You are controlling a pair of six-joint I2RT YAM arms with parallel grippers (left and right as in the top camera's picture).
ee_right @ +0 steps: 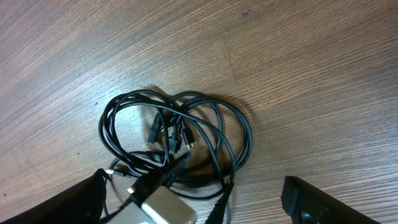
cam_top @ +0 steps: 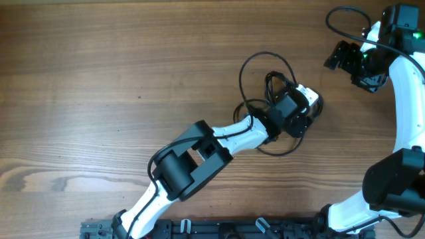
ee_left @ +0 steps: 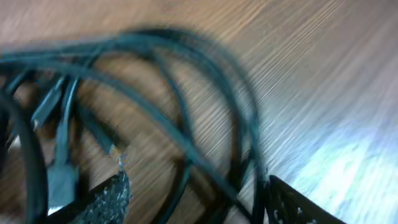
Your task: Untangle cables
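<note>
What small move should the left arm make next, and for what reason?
Probably close the left gripper on the strands between its fingers. The cables lie as one tangled bundle, the left jaws stand open right over it, and the right gripper is open and well away.

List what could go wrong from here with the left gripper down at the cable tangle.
1. Several strands cross inside the open left gripper; closing may pinch more than one and tighten the cable tangle.
2. The right gripper is open and apart from the tangle, so nothing pins it; a pull may drag the whole bundle.
3. The plug ends lie inside the loops and could snag.
</note>
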